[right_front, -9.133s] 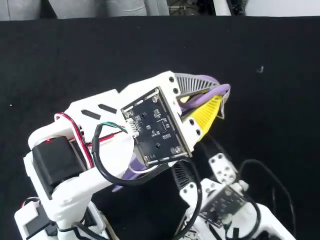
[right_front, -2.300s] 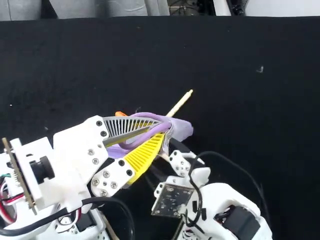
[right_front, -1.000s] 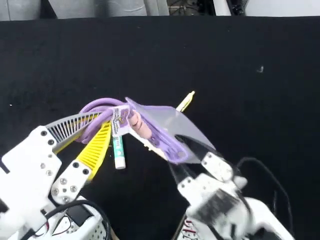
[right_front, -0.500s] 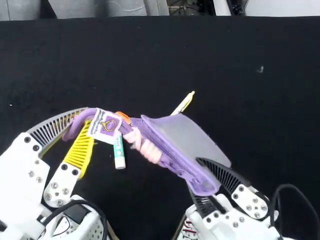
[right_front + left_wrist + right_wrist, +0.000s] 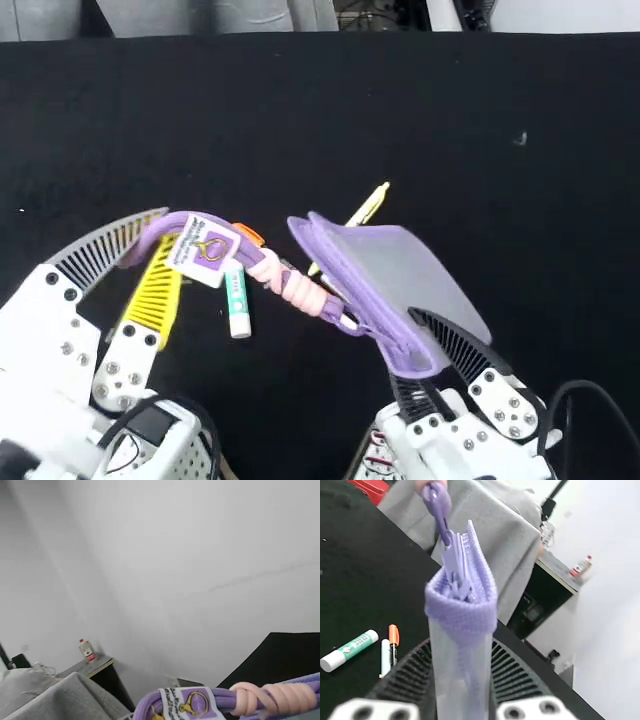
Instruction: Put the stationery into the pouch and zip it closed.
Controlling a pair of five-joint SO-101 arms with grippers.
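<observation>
Not far along, I'd say. The black desk (image 5: 500, 100) has all the stationery on it and none looks to be inside the purple pouch (image 5: 400, 275), which hangs in the air over the near edge, stretched between the 2 arms. The right gripper (image 5: 405, 345) is clamped on 1 end of the pouch, and the left gripper (image 5: 165, 228) pinches the strap (image 5: 190, 220) at the other end. Loose around mid-desk are 4 items: a green-and-white glue stick (image 5: 237, 300), a yellow pen (image 5: 367, 205), a white pen and an orange-capped pen (image 5: 247, 235). The zip is open. Loading and zipping are both left.
</observation>
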